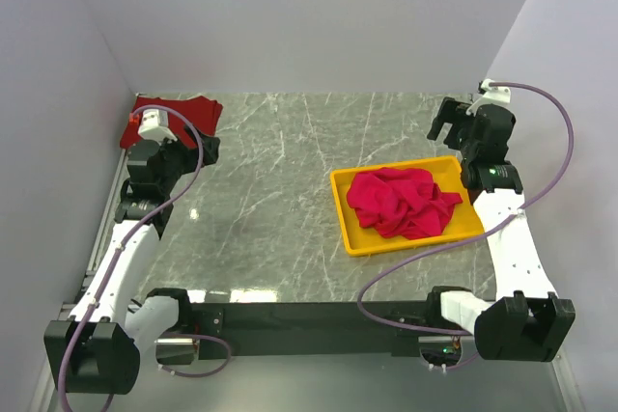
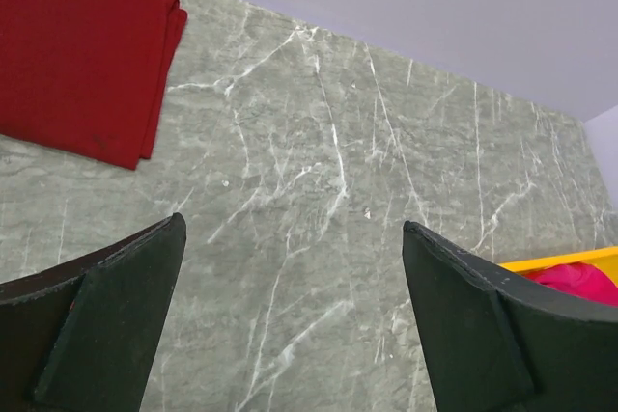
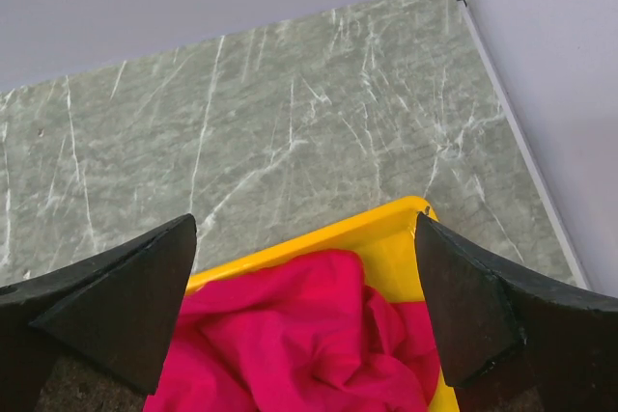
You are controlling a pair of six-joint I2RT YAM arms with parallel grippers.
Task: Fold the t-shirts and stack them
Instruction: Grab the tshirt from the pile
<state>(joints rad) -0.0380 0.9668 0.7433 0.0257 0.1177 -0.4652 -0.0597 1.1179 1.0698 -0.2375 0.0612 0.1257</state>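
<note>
One yellow plastic tray (image 1: 410, 244) sits on the right of the marble table (image 1: 280, 200) and holds one crumpled crimson t-shirt (image 1: 404, 202). The second, a maroon t-shirt (image 1: 188, 108), lies folded flat in the far left corner, outside the tray. The left gripper (image 2: 292, 229) and the right gripper (image 3: 305, 224) are both spread wide and hold nothing.

crimson t-shirt (image 1: 404, 202) — yellow tray (image 1: 343, 209) | maroon t-shirt (image 1: 188, 111) | grey white-veined marble table (image 1: 280, 190)
</note>
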